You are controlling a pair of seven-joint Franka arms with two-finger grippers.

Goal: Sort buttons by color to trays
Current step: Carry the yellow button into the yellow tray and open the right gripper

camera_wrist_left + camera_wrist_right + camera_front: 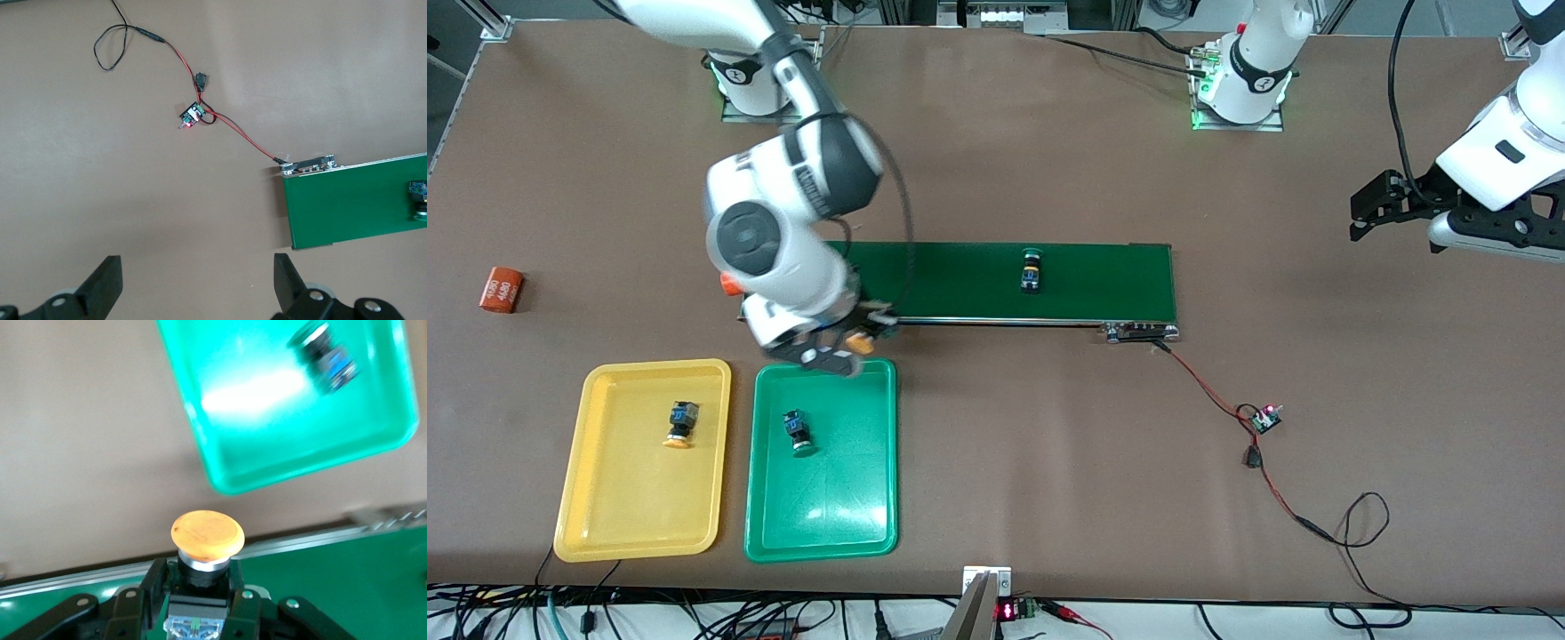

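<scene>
My right gripper (pixel 843 348) is shut on a yellow-orange capped button (pixel 860 341), held over the gap between the belt's end and the green tray (pixel 827 507). In the right wrist view the orange cap (pixel 207 535) sticks out past the gripper (pixel 198 587), with the green tray (pixel 233 453) beyond it. A green-capped button (pixel 798 431) lies in the green tray. A yellow-orange capped button (pixel 681 424) lies in the yellow tray (pixel 631 507). Another green-capped button (pixel 1032 269) sits on the belt. My left gripper (pixel 1369 209) waits open above bare table at the left arm's end, with nothing between its fingers (pixel 107 287).
The dark green conveyor belt (pixel 1103 283) runs across mid-table. A tiny circuit board (pixel 1264 419) on red and black wires lies toward the left arm's end, nearer the front camera. An orange cylinder (pixel 502 290) lies at the right arm's end.
</scene>
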